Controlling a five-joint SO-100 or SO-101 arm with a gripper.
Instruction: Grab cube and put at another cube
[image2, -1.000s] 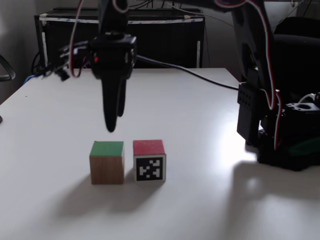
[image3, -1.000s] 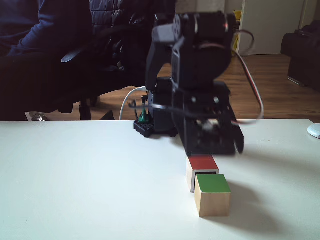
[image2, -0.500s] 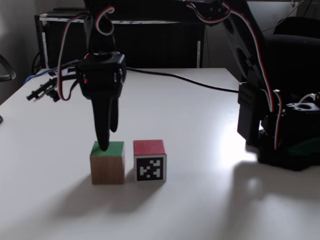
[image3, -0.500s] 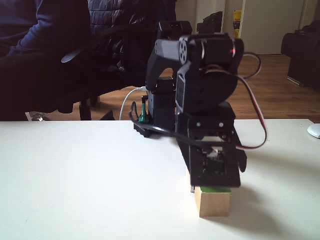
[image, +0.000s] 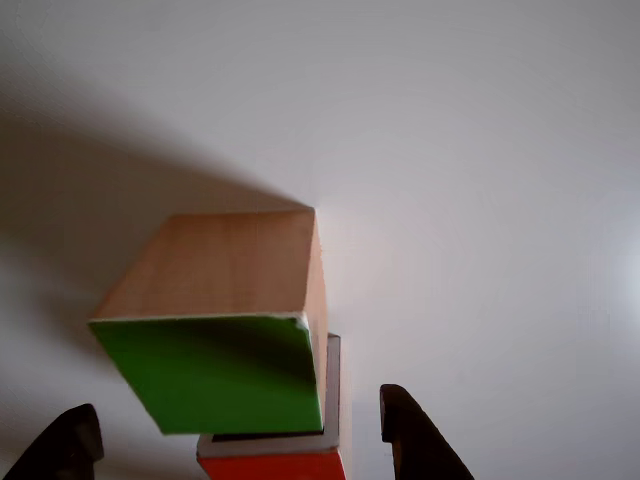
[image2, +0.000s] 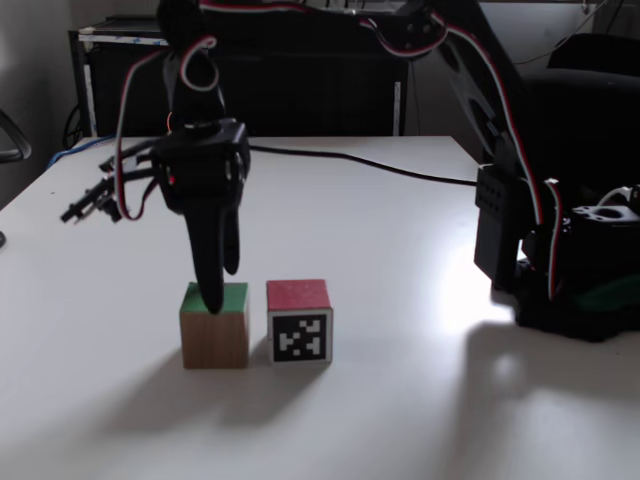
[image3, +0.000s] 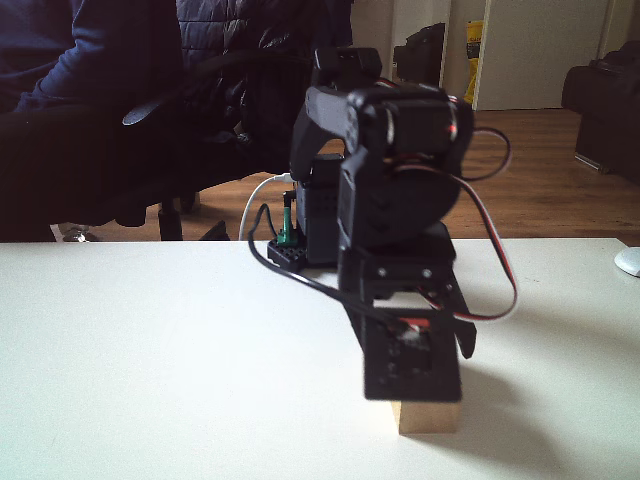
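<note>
On a broad white table (image2: 420, 400) we see a black robot arm (image2: 480, 90) rising from its base at the right of a fixed view, arching high across the frame and dropping its wrist straight down over two small cubes near the front edge. These sit side by side, just beside each other or perhaps touching: the cube (image2: 214, 327), green on top with plain wood sides, lies to the left in that fixed view, and another cube (image2: 299, 322), red on top with a black-and-white pixel marker facing us, lies to its right. The relation that matters is vertical: the cube sits directly beneath the gripper (image2: 213, 297), whose dark fingers point down and reach the level of the green top. From the other view the green face (image: 215, 370) lies between two dark fingertips, one at the lower left (image: 68, 445) and one at the lower right (image: 410, 435), with clear gaps on both sides, so we judge the claw spread apart and holding nothing. The red cube (image: 272, 465) peeks out below the green one there, close to the right fingertip. From the opposite fixed view the wrist block covers the cube's top, leaving its wooden side (image3: 430, 417) visible under it. We judge the coming move needs a little more descent before closing, with care for the neighbour.
</note>
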